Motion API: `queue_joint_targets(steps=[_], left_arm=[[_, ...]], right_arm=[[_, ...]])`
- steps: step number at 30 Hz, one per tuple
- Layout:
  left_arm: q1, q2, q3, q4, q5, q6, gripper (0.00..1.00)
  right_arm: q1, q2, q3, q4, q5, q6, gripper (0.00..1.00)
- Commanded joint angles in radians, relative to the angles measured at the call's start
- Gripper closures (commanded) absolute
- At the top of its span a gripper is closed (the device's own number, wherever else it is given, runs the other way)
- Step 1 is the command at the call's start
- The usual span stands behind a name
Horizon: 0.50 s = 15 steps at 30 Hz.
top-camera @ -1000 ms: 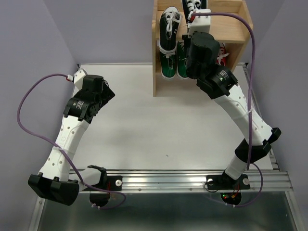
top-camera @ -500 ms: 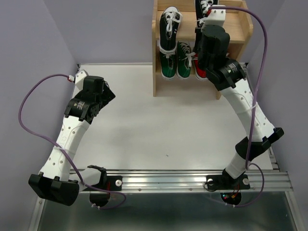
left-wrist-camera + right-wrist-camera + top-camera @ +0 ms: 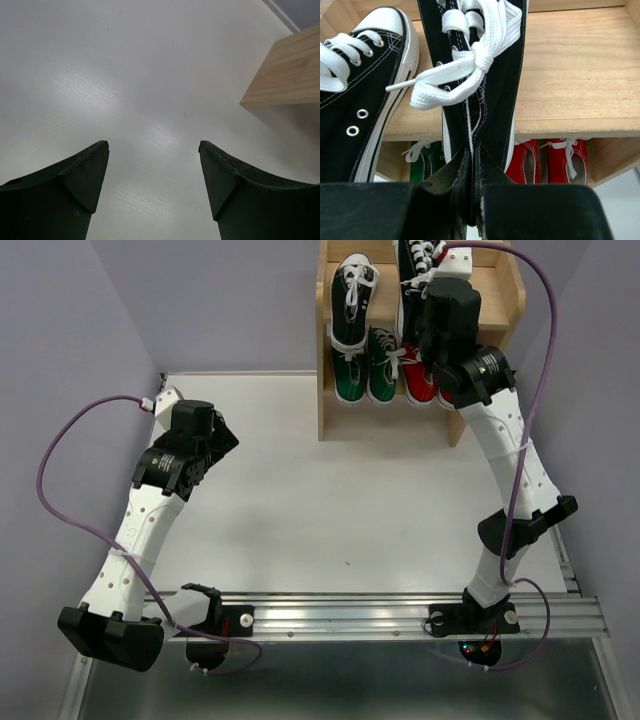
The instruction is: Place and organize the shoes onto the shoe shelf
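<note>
Black shoe (image 3: pixel 495 115) is pinched by the right gripper (image 3: pixel 471 167) over the shelf (image 3: pixel 570 75)'s top tier; left gripper (image 3: pixel 152 146) is held wide.

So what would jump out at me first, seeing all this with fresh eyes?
Probably the right gripper, pinched shut on the heel of a black shoe at the top tier of the wooden shoe shelf, beside the second black shoe. Below, a green pair and a red pair sit on the lower tier. The left gripper hangs open over the table, holding nothing.
</note>
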Motion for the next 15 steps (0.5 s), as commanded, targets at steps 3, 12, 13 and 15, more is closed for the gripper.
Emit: queue_joint_targets(steps=[3, 12, 13, 15], left_arm=[[0.008, -0.025, -0.025, 0.03, 0.001, 0.008, 0.16], [0.01, -0.018, -0.033, 0.035, 0.003, 0.003, 0.16], [0.01, -0.018, -0.034, 0.037, 0.004, 0.001, 0.16], [0.01, -0.015, -0.033, 0.037, 0.006, 0.001, 0.16]], right_arm=[[-0.01, 0.009, 0.084, 0.057, -0.067, 0.025, 0.99], [-0.01, -0.013, 0.093, 0.042, -0.13, 0.073, 0.99], [-0.01, -0.019, 0.095, 0.04, -0.133, 0.08, 0.99], [-0.01, -0.024, 0.096, 0.034, -0.141, 0.083, 0.99]])
